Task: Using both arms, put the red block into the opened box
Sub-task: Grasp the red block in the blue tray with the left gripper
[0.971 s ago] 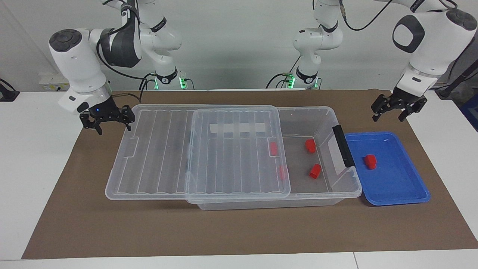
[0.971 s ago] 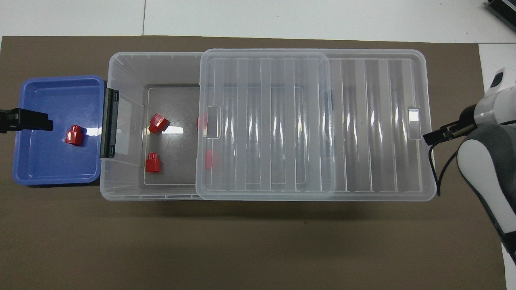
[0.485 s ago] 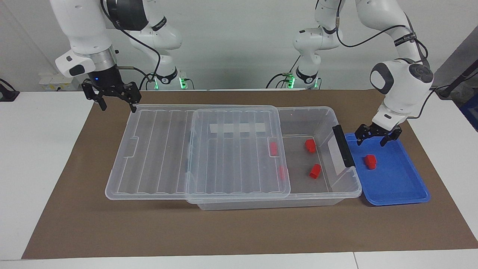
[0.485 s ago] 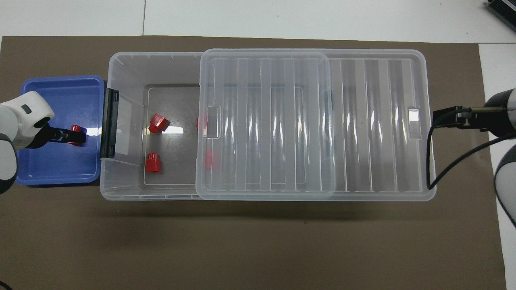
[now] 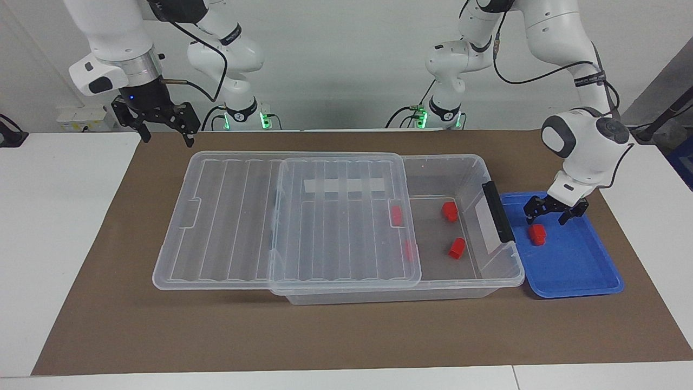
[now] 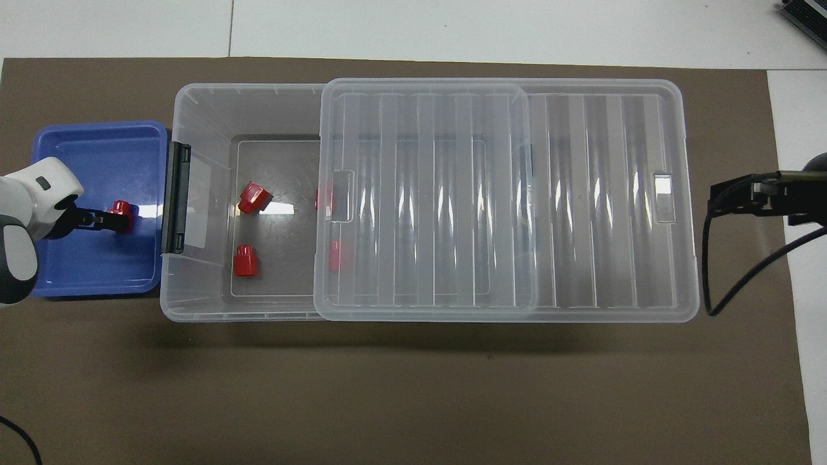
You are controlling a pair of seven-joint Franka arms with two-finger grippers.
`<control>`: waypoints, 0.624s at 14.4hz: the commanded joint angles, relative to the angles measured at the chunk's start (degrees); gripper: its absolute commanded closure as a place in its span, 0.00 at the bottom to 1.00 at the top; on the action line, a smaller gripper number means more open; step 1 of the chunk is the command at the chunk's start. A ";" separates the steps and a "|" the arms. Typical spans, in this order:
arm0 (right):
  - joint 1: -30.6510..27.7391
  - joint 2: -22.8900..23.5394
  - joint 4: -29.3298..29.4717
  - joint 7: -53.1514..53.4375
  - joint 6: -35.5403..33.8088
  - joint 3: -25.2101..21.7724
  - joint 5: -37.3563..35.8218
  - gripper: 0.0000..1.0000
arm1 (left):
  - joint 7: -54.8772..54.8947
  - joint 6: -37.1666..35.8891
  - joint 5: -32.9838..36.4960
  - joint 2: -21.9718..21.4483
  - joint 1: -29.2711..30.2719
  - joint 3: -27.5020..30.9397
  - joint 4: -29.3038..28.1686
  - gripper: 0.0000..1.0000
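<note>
**Last block waits in the tray, pincer poised above it**

We find the red block (image 5: 537, 233) lying in the blue tray (image 5: 584, 271), close to the tray's edge that meets the box (image 5: 465, 168). The left pincer (image 5: 555, 213) hangs just over the block with its fingers spread and nothing between them; we see no contact yet. The box sits beside the tray, its black handle (image 5: 498, 211) at the end that faces it. The lid (image 5: 346, 216) covers much of the box, leaving open only the stretch by the handle. Two other blocks (image 5: 449, 211) lie in that open stretch, and two more show red through the lid's edge. The right pincer (image 5: 158, 120) waits, raised over the brown mat (image 5: 135, 325) on the desk (image 5: 54, 216) at the right arm's end of the box, fingers apart and empty.

We judge the step in hand to be the descent and grasp. The block is small and stepped, so fingers closing off-centre could tip it or push it along the smooth tray. A pincer set too low could press on the tray floor. On the way across, the handle and rim stand between tray and opening; a low carry could catch there and knock the block loose. A release too near the lid's edge could land the block on the lid.
</note>
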 commanded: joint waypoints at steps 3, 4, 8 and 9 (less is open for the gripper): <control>-0.61 0.11 -0.51 1.09 -1.35 0.27 1.35 0.00 | 0.65 3.63 -0.19 2.32 0.05 -0.20 0.18 0.00; -0.61 -0.06 -0.69 1.09 -1.53 0.27 1.36 0.00 | 0.65 3.81 -0.19 2.32 0.05 -0.20 0.10 0.00; -0.61 -0.50 -1.13 0.48 -2.41 0.27 2.50 0.00 | 0.56 4.08 -0.19 2.41 -0.38 -0.20 -0.08 0.18; -0.61 -0.50 -1.13 0.48 -2.32 0.27 2.50 0.00 | 0.39 4.08 -0.19 2.41 -0.56 -0.20 -0.08 0.28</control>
